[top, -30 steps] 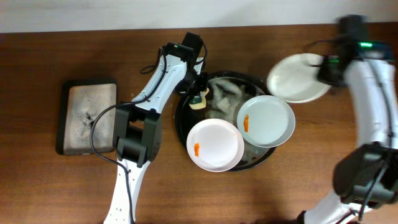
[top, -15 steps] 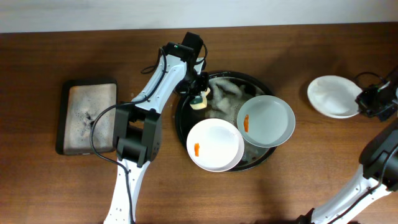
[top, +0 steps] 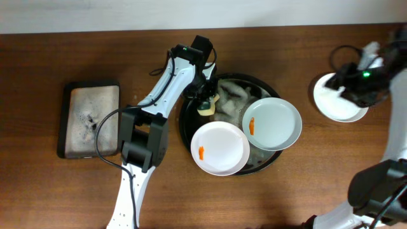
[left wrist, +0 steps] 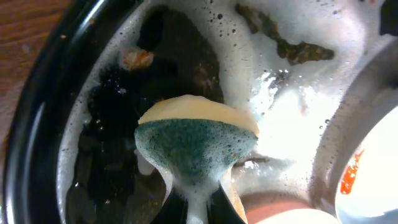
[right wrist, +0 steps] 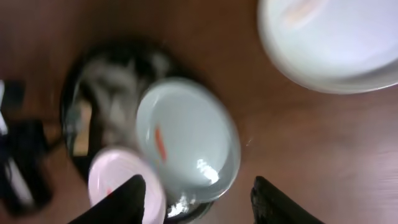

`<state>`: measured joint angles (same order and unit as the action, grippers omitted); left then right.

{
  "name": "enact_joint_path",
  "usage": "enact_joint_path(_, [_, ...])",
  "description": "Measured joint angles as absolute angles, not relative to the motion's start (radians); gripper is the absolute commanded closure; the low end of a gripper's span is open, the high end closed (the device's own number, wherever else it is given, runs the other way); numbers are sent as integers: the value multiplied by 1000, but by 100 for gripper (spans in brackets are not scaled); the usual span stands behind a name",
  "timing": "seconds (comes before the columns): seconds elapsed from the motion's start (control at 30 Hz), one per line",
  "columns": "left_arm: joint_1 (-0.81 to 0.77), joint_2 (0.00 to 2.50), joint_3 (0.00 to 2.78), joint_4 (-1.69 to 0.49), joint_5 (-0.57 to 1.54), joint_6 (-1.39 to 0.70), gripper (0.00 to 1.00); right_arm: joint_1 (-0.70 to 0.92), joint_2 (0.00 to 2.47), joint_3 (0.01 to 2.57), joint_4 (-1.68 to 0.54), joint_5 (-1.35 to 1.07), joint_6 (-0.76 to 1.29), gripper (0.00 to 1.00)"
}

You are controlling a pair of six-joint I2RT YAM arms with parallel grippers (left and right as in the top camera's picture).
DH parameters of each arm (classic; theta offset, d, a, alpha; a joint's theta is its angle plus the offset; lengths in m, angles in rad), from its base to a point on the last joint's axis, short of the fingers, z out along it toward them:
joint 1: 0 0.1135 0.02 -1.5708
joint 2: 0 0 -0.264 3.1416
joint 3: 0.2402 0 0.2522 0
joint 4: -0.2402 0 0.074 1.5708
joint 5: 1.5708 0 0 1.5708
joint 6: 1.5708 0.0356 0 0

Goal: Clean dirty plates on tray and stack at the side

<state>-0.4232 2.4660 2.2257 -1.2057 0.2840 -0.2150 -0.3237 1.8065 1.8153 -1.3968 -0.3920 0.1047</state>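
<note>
The black tray (top: 184, 130) holds foam and two plates, each with an orange smear: a white plate (top: 220, 148) at the front and a pale plate (top: 272, 123) to the right. A third plate (top: 337, 102), with no smear showing, lies on the table to the far right. My right gripper (top: 353, 88) hovers over its far edge, open and empty (right wrist: 199, 202). In the right wrist view that plate (right wrist: 336, 43) is at the top right. My left gripper (top: 205, 100) is shut on a yellow-green sponge (left wrist: 196, 140) over the foamy tray floor (left wrist: 106, 124).
A small grey sponge tray (top: 92, 119) sits on the table to the left. Bare brown wood separates the black tray from the plate on the right. The table's back edge meets a white wall.
The right arm carried the third plate from beside the tray to the table on the right, let go of it and opened. The left gripper shifted slightly with the sponge.
</note>
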Motion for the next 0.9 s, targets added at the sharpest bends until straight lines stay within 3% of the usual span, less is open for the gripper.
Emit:
enact_joint_path(0.23, [-423, 2313, 2235, -1320, 284, -177, 96, 15, 1811, 1744, -1462, -403, 54, 44])
enact_joint_path(0.4, [-390, 2280, 2235, -1428, 189, -160, 96, 37, 1811, 1703, -1481, -397, 55, 44])
enact_joint_path(0.5, [-268, 2132, 2235, -1495, 78, -160, 96, 37, 1811, 1687, -1491, -390, 51, 44])
enact_joint_path(0.63, [9, 1914, 2227, -1534, -39, -158, 96, 38, 1811, 1558, -1433, -391, 44, 48])
enact_joint_path(0.73, [126, 1900, 2094, -1437, -64, -130, 96, 72, 1815, 1415, -1341, -405, 12, 50])
enact_joint_path(0.9, [238, 1931, 1702, -1134, -73, -78, 97, 145, 1810, 1393, -1251, -424, -4, 49])
